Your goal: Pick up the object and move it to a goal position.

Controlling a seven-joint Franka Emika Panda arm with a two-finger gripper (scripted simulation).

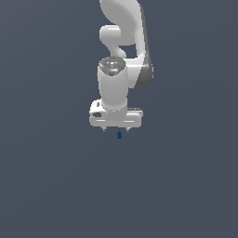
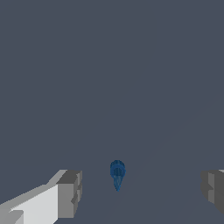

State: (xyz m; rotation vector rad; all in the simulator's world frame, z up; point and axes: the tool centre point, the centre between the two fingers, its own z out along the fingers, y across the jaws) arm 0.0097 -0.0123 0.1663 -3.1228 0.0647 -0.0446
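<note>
Your end effector [image 1: 116, 128] points straight down from the white arm [image 1: 122, 42], and its fingers [image 2: 69, 193] stand spread wide apart, gripping nothing. In the wrist view you can see the object [image 2: 117, 173], a tiny dark blue, slightly elongated lump, sitting in the gap between the two fingers without touching either. From the exterior view it shows just under the fingertips, on the plain dark grey surface [image 1: 51, 186].
</note>
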